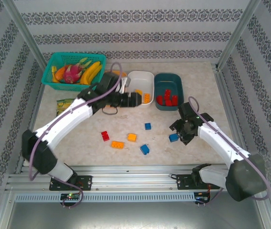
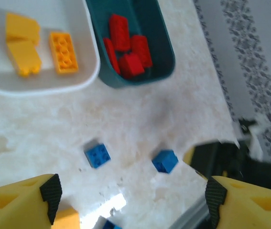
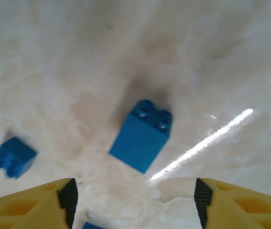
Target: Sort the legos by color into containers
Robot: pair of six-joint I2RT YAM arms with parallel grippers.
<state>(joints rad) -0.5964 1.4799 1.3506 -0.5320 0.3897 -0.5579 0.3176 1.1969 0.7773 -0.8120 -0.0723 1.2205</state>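
In the top view, the left gripper (image 1: 136, 99) hangs over the white tray (image 1: 142, 76), and the right gripper (image 1: 182, 131) is just beside a blue lego (image 1: 174, 137). In the left wrist view, the left fingers (image 2: 51, 191) stand wide apart and empty. Yellow legos (image 2: 63, 51) lie in the white tray, red legos (image 2: 128, 45) in the teal tray (image 2: 164, 57). In the right wrist view, the fingers (image 3: 68, 195) are also apart, with the blue lego lying between them, not touched.

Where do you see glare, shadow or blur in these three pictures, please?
Top external: evenly lit and fairly sharp. Left wrist: soft throughout, with a white glare patch on the table low between the fingers. Right wrist: a bright glare streak right of the big blue brick, a dark shadow just beyond it, and the small blue brick at left is blurred.
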